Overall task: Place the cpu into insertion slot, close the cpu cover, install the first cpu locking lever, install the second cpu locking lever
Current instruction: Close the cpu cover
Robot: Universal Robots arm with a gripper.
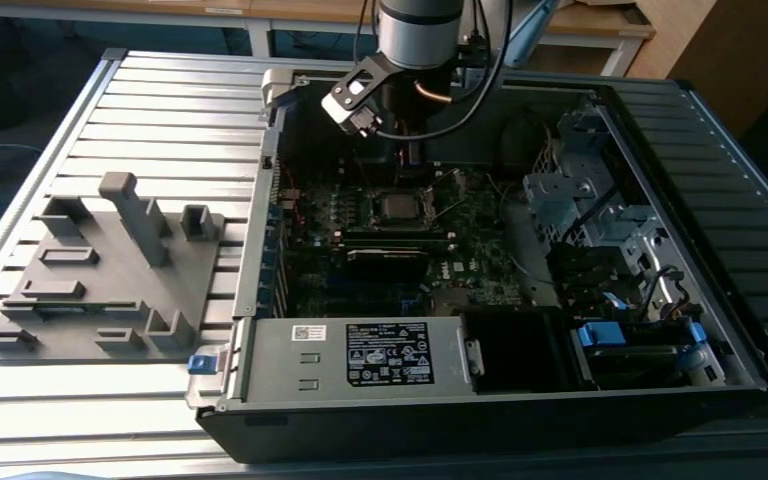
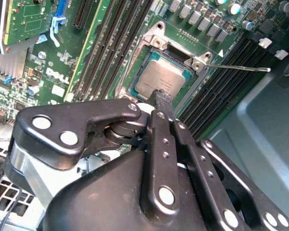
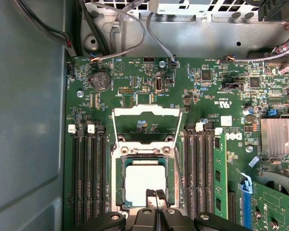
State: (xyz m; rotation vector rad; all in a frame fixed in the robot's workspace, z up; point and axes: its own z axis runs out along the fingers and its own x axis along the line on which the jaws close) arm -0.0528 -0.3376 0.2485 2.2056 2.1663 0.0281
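While the silvery metal-frame cpu cover (image 3: 147, 111) stands open, the black claw (image 3: 155, 198), pinched narrow, hovers over the silver-grey square cpu (image 3: 144, 179).

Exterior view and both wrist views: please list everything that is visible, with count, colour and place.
slatted table: one, grey metal, under the case.
computer case: one, black and grey, open, on the table.
fixture plate: one, grey, at the exterior view's left of the case.
motherboard: one, green, inside the case.
cpu: one, silver-grey, lying in the insertion slot.
insertion slot: one, dark, between the memory slots.
cpu cover: one, silvery, open, swung off the slot.
memory slots: two banks, black, flanking the slot.
arm: one, grey, above the case.
end effector: one, black, shut, over the cpu's edge.
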